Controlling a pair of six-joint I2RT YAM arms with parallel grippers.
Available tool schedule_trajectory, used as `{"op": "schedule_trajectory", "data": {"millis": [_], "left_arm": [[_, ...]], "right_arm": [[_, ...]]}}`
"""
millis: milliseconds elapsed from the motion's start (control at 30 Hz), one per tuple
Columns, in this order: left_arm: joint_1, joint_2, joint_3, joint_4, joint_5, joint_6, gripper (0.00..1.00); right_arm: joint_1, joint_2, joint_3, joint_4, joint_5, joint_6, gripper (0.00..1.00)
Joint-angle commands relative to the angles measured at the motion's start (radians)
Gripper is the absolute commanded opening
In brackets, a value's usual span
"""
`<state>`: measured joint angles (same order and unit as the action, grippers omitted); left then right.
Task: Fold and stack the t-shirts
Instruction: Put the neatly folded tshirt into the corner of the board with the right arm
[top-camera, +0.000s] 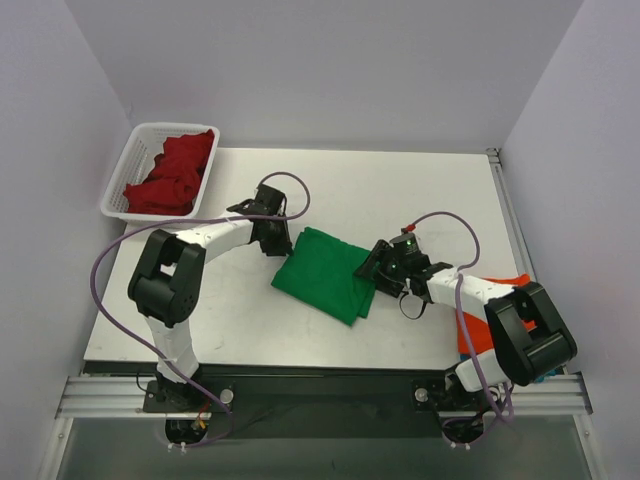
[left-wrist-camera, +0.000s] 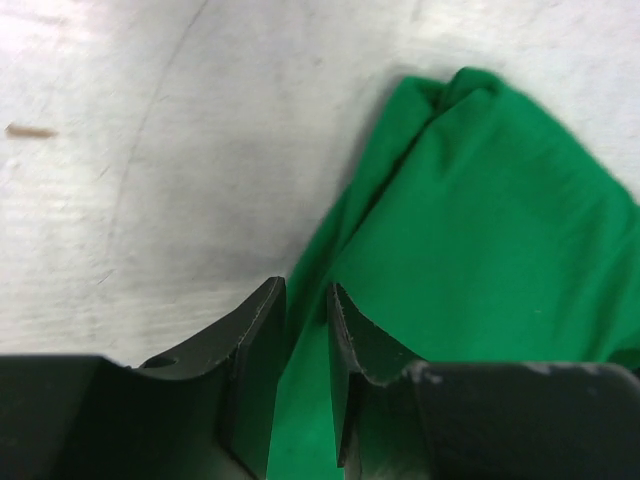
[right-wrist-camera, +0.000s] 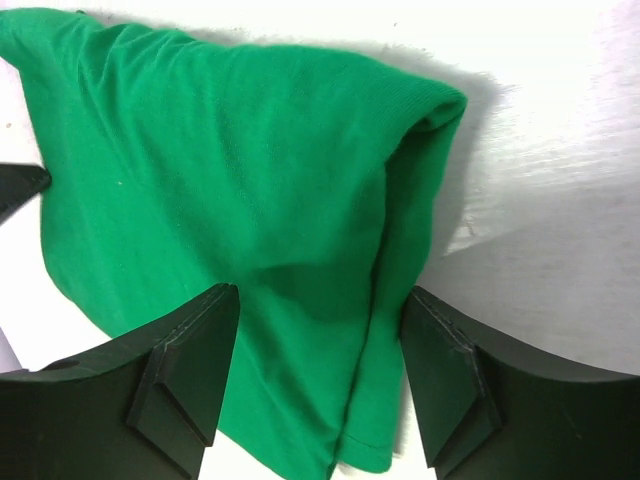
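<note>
A bright green t-shirt (top-camera: 325, 275) lies folded into a compact rectangle on the white table (top-camera: 400, 190). My left gripper (top-camera: 278, 240) is at its far left corner. In the left wrist view the left gripper (left-wrist-camera: 307, 290) has its fingers a little apart, and the green t-shirt (left-wrist-camera: 480, 230) edge runs through the gap. My right gripper (top-camera: 372, 265) is at the shirt's right side. In the right wrist view the right gripper (right-wrist-camera: 320, 295) stands wide open astride the folded edge of the green t-shirt (right-wrist-camera: 220, 160). A dark red t-shirt (top-camera: 175, 170) lies bunched in the basket. An orange t-shirt (top-camera: 480, 300) lies under the right arm.
The white slotted basket (top-camera: 113, 190) stands at the table's far left corner. Walls close in the back and both sides. The table's metal rail (top-camera: 300, 395) runs along the near edge by the arm bases.
</note>
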<state>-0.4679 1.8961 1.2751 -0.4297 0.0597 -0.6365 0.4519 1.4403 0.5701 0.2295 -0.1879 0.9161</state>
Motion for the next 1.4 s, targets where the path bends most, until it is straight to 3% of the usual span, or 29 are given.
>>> {"op": "schedule_trajectory", "data": {"millis": [0, 133, 233, 300, 433, 467, 667, 800, 1000, 1133, 1367], "left_arm": [[0.005, -0.058, -0.062, -0.001, -0.086, -0.012, 0.34], [-0.003, -0.008, -0.069, 0.015, -0.061, -0.02, 0.33], [-0.008, 0.003, -0.079, 0.039, -0.06, -0.028, 0.33], [-0.008, 0.006, -0.074, 0.042, -0.028, -0.026, 0.33], [-0.008, -0.006, -0.042, 0.017, -0.035, -0.022, 0.33], [-0.006, -0.012, -0.03, 0.002, -0.052, -0.019, 0.33], [0.018, -0.121, 0.063, -0.148, -0.135, 0.007, 0.33], [0.02, -0.199, 0.063, -0.178, -0.126, 0.015, 0.33], [0.021, -0.264, 0.044, -0.188, -0.093, 0.024, 0.33], [0.025, -0.275, 0.041, -0.188, -0.069, 0.026, 0.33], [0.025, -0.282, 0.061, -0.195, -0.029, 0.027, 0.33]], "right_arm": [[0.019, 0.067, -0.045, -0.041, 0.038, 0.027, 0.64], [0.044, 0.118, -0.024, -0.012, 0.05, 0.033, 0.59], [0.05, 0.153, -0.01, -0.007, 0.065, 0.04, 0.5], [0.051, 0.17, 0.002, -0.009, 0.074, 0.038, 0.38], [0.053, 0.195, 0.042, -0.058, 0.113, 0.035, 0.03], [0.053, 0.195, 0.053, -0.073, 0.125, 0.04, 0.0], [0.053, 0.131, 0.099, -0.226, 0.247, 0.041, 0.0], [0.054, 0.123, 0.181, -0.497, 0.402, 0.098, 0.0], [0.031, 0.104, 0.258, -0.732, 0.594, 0.207, 0.0], [-0.034, 0.095, 0.335, -0.91, 0.666, 0.297, 0.0], [-0.197, 0.111, 0.485, -1.097, 0.716, 0.271, 0.0]]}}
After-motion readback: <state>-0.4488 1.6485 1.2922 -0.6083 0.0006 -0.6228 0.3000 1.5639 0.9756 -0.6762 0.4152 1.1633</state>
